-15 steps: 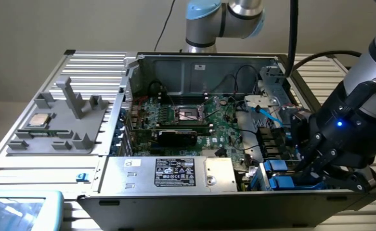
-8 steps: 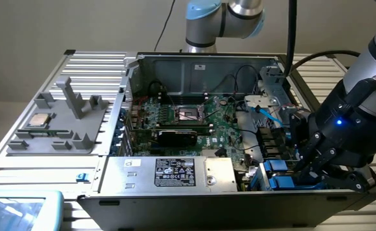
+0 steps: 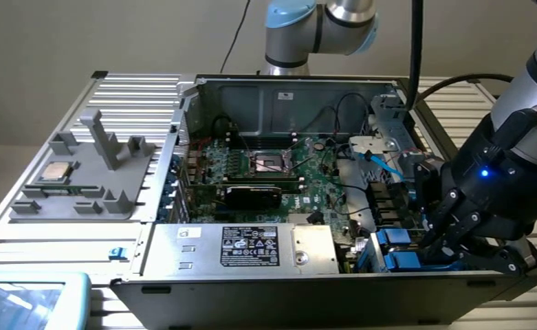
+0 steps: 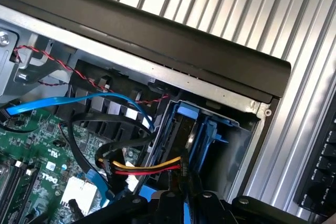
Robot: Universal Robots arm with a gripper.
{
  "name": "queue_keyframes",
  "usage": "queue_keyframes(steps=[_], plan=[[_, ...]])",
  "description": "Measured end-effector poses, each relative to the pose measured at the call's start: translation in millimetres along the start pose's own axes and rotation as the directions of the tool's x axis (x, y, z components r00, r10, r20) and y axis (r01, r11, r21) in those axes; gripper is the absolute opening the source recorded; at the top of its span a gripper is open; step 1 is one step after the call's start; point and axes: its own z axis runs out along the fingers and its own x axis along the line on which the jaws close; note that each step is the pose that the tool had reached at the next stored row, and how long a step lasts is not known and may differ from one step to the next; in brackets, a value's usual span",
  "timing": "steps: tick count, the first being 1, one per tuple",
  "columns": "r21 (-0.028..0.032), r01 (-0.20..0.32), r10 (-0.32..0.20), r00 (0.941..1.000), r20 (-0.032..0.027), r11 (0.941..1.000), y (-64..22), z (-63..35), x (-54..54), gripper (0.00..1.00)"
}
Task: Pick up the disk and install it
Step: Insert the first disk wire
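Broadly, the job looks well along. At the exterior view's left, a grey fixture tray [image 3: 75,201] holds a small silver chip [image 3: 57,172] and no drive. In the middle, the open computer case [image 3: 287,96] shows its motherboard [image 3: 328,180] and a silver box with a black label [image 3: 249,246]. At the exterior view's right, the gripper [image 3: 438,244] reaches down into the case's corner bay, right at the disk [image 3: 397,238], which stands on edge there in its blue carrier. So the pick-up reads as done and the disk is in its slot. Whether it is pushed fully home I cannot tell, so the install cannot be called finished. Nor can I tell whether the pincer is clamped on the carrier or merely against it.

The wrist view looks down into the bay. It shows the disk [image 4: 189,114] between metal walls, a yellow and red cable [image 4: 152,167] running just beside it and a blue cable [image 4: 79,100] over the board. The exterior view alone gives the whole case and tray.
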Motion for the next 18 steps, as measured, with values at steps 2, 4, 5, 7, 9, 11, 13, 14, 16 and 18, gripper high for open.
queue_keyframes(steps=[2,4,5,7,9,11,13,14,16,18], plan=[[0.0028,-0.005,0.005,1.0000,0.0015,1.0000,0.0,0.0,0.0,0.16],[0.0028,-0.006,0.005,1.0000,0.0016,1.0000,0.1,0.0,0.0,0.16],[0.0030,-0.006,0.006,1.0000,0.0017,1.0000,0.1,-0.1,0.0,0.16],[0.0063,-0.011,0.011,0.9999,0.0014,0.9999,0.3,-0.1,0.1,0.16],[0.0123,-0.017,0.017,0.9999,0.0003,0.9998,0.4,-0.1,0.0,0.16],[0.0202,-0.022,0.022,0.9998,-0.0008,0.9995,0.5,0.0,0.0,0.16],[0.0286,-0.028,0.028,0.9996,-0.0010,0.9992,0.6,0.1,-0.1,0.16],[0.0328,-0.031,0.031,0.9995,0.0000,0.9990,0.7,0.1,-0.1,0.16],[0.0407,-0.036,0.036,0.9994,0.0042,0.9985,1.1,-0.4,-0.2,0.16],[0.0479,-0.039,0.039,0.9992,0.0095,0.9981,1.8,-1.1,-0.4,0.16]])
